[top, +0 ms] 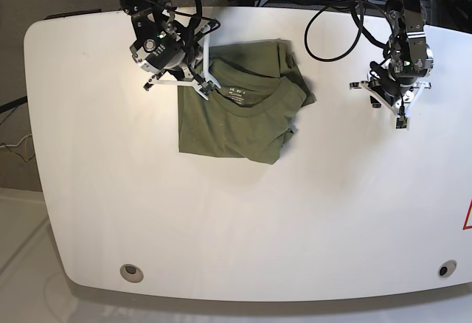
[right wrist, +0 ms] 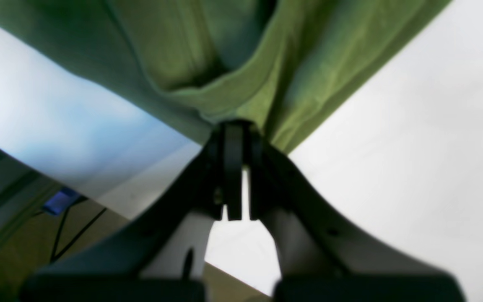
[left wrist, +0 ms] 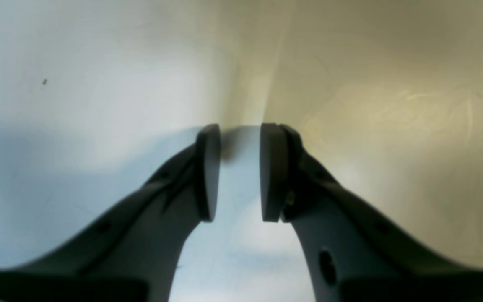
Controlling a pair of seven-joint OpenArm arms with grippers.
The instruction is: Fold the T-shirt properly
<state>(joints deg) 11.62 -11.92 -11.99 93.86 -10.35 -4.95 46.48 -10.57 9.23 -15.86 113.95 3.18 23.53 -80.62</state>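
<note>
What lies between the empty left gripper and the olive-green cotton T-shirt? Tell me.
Nothing visible does. Only bare white table separates the left gripper from the olive-green cotton T-shirt. Its jaws stand apart, holding nothing. The right gripper is shut on the shirt's far side.

2 black arms w/ looping black cables; white brackets at wrists; each pincer [right wrist: 237, 167] w/ dark curved fingers [left wrist: 208, 172].

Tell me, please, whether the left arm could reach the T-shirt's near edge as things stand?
Probably yes. The left gripper hangs open over bare table, apart from the T-shirt, with nothing lying between them. The right gripper is shut on the shirt's far side, near the collar, so it shouldn't block that approach.
</note>
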